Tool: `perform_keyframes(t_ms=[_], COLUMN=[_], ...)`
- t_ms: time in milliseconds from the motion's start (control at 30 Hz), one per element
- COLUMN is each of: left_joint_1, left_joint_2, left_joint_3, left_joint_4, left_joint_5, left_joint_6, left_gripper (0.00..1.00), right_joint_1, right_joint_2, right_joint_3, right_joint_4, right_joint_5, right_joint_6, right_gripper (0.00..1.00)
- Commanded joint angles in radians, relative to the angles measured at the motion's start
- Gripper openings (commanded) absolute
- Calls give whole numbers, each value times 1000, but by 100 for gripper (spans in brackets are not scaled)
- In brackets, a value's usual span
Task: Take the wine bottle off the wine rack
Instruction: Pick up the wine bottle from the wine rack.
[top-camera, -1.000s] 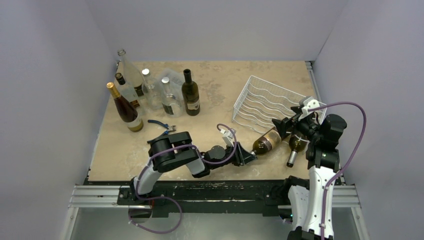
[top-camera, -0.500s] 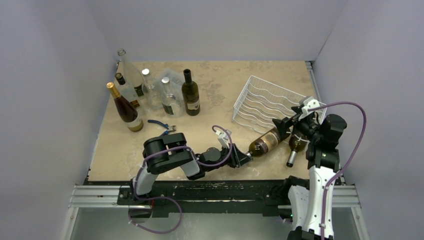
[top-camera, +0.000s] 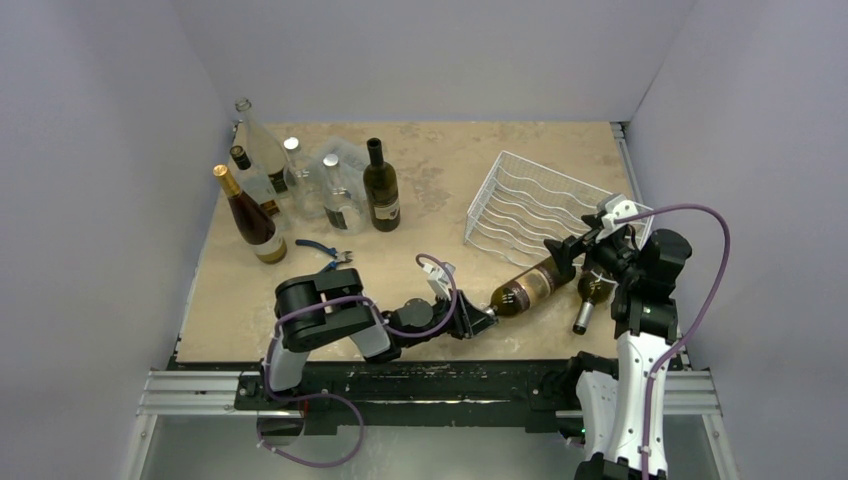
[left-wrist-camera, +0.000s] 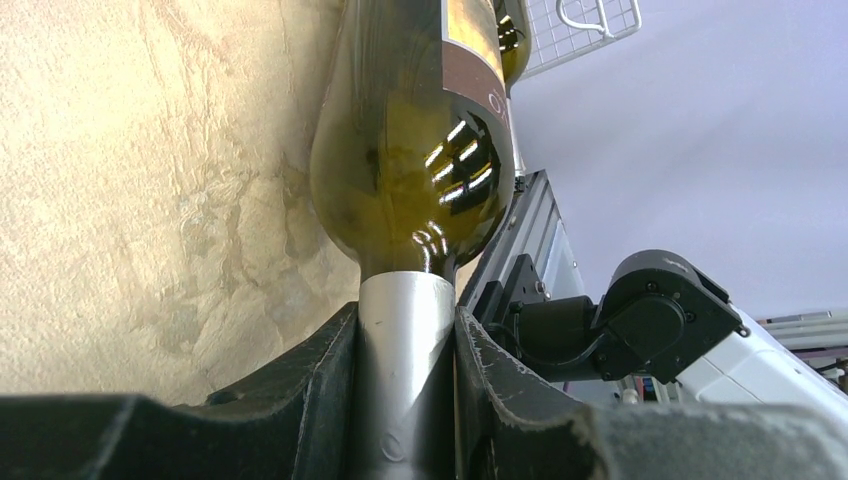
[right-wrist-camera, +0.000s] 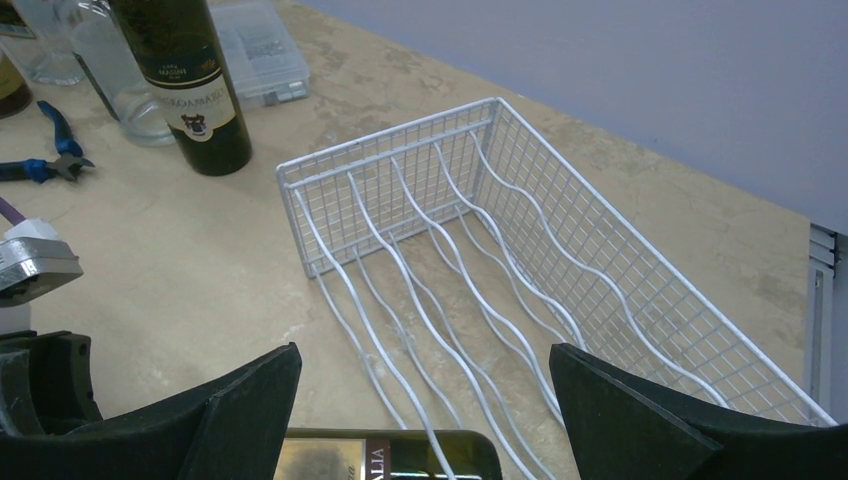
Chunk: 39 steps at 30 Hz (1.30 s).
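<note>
A green wine bottle (top-camera: 527, 286) with a tan label lies tilted, its base at the near edge of the white wire rack (top-camera: 525, 200). My left gripper (top-camera: 478, 319) is shut on its silver-foiled neck (left-wrist-camera: 405, 330); the fingers (left-wrist-camera: 322, 385) press both sides, with the bottle body (left-wrist-camera: 410, 150) beyond them. My right gripper (top-camera: 572, 255) is open and hovers over the bottle's base end. In the right wrist view the rack (right-wrist-camera: 480, 220) lies ahead of the right gripper (right-wrist-camera: 422, 352), and the bottle (right-wrist-camera: 400, 458) lies low between the fingers, crossed by a rack wire.
A second green bottle (top-camera: 589, 293) lies beside the right arm, neck toward the near edge. Several upright bottles (top-camera: 290, 180) stand at the back left, with a dark one (top-camera: 380, 190), a clear plastic box (top-camera: 348, 155) and blue pliers (top-camera: 322, 250) nearby.
My left gripper has drawn back to the left and nearer, pulling the bottle by its neck farther out from the rack. The right arm has stayed in place.
</note>
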Motion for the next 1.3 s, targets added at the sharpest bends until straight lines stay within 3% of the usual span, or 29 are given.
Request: perform_keyframes(t_ms=[0, 1000, 1267], left_joint_1=[-5, -22, -24], left_joint_2=[-59, -173, -211], left_joint_3=[-23, -160, -208], left_joint_4=[119, 119, 119], left_joint_5=[-57, -115, -118], left_joint_6=[23, 24, 0], left_gripper=[0, 0, 0], right_joint_1=[-4, -4, -2], right_joint_2=[-8, 3, 41], right_joint_3=[-2, -2, 22], right_joint_4=[4, -55, -147], right_joint_5=[-11, -102, -169], right_joint_6=[-15, -99, -183], right_gripper=[99, 99, 99])
